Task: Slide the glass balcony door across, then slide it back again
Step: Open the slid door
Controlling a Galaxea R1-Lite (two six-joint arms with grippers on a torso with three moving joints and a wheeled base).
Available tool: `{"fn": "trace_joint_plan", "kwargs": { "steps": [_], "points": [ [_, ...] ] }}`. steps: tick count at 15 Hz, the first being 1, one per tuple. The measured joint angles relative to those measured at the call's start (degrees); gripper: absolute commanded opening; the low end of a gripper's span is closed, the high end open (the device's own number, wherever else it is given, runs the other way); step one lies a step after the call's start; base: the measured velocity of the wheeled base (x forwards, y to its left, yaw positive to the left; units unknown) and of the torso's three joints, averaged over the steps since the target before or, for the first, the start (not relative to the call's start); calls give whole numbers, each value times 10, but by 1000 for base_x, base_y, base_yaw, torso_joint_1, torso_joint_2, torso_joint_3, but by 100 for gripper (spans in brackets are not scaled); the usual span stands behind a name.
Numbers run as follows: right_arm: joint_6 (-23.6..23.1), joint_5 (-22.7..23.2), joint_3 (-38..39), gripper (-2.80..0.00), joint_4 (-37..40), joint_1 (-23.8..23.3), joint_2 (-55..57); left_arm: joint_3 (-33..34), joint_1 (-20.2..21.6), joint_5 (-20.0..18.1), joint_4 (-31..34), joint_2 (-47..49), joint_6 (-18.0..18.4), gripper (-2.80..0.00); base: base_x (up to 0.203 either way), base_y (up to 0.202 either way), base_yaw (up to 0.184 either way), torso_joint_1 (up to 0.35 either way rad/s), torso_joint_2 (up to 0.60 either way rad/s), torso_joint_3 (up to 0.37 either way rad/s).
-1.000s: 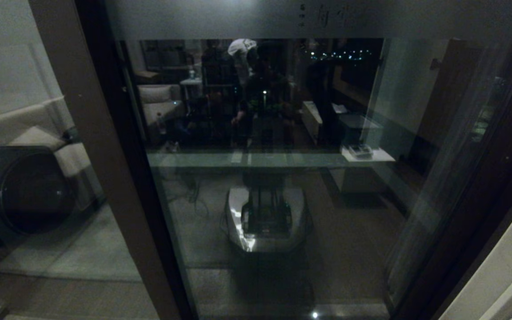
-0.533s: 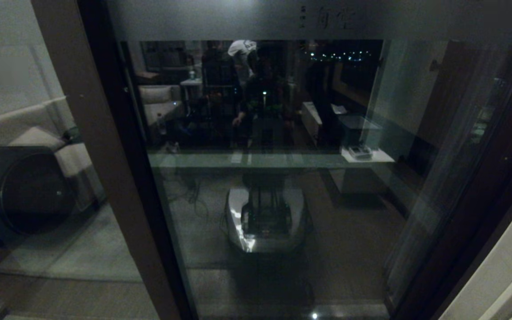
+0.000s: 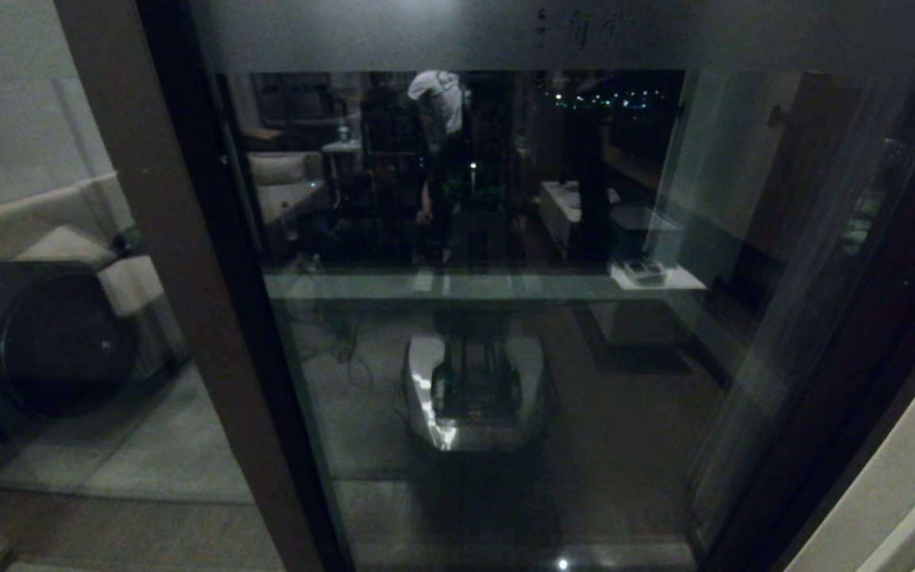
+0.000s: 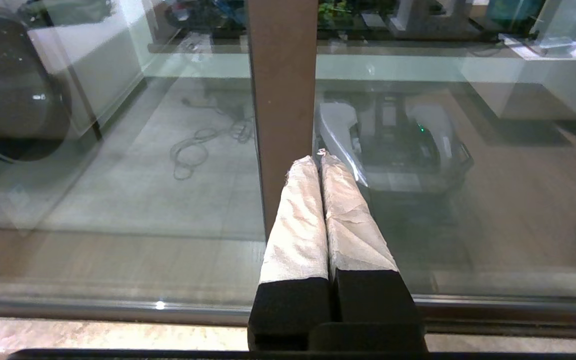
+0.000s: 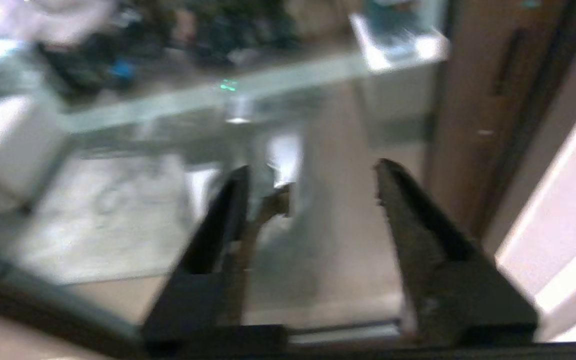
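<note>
The glass balcony door [image 3: 505, 357] fills the head view, with a frosted top band and faint characters [image 3: 592, 28]. Its dark brown stile [image 3: 179, 278] runs down the left side. Neither gripper shows in the head view. In the left wrist view my left gripper [image 4: 319, 159] is shut on nothing, its white-wrapped fingers [image 4: 298, 220] pressed together with the tips at the right edge of a brown stile [image 4: 283, 100]. The right wrist view shows my right gripper [image 5: 310, 172] open and empty before the glass, to the left of the door's brown stile with a narrow pull slot [image 5: 510, 60].
A dark round-fronted washing machine [image 3: 52, 342] stands behind the glass pane on the left. A pale wall [image 3: 902, 477] borders the door frame on the right. The floor track [image 4: 118, 305] runs along the bottom of the glass. The glass mirrors my own base [image 3: 473, 389].
The door frame stays about where it was. Only the reflections in the glass shift a little, chiefly the person mirrored near the top.
</note>
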Motion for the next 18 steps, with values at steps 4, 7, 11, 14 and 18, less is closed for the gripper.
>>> {"fn": "trace_joint_plan", "kwargs": {
  "steps": [4, 7, 11, 14, 18],
  "points": [
    [-4, -39, -67, 0, -1, 31, 129, 0, 0, 0, 0, 0, 0, -280, 0, 0, 0, 0, 0, 0],
    [-61, -126, -117, 0, -2, 70, 198, 0, 0, 0, 0, 0, 0, -280, 0, 0, 0, 0, 0, 0],
    [-84, -73, -138, 0, -33, 10, 236, 0, 0, 0, 0, 0, 0, -280, 0, 0, 0, 0, 0, 0],
    [-85, -74, -144, 0, -34, -10, 246, 0, 0, 0, 0, 0, 0, -280, 0, 0, 0, 0, 0, 0],
    [-89, -53, -154, 0, -41, -32, 273, 0, 0, 0, 0, 0, 0, -280, 0, 0, 0, 0, 0, 0]
  ]
}}
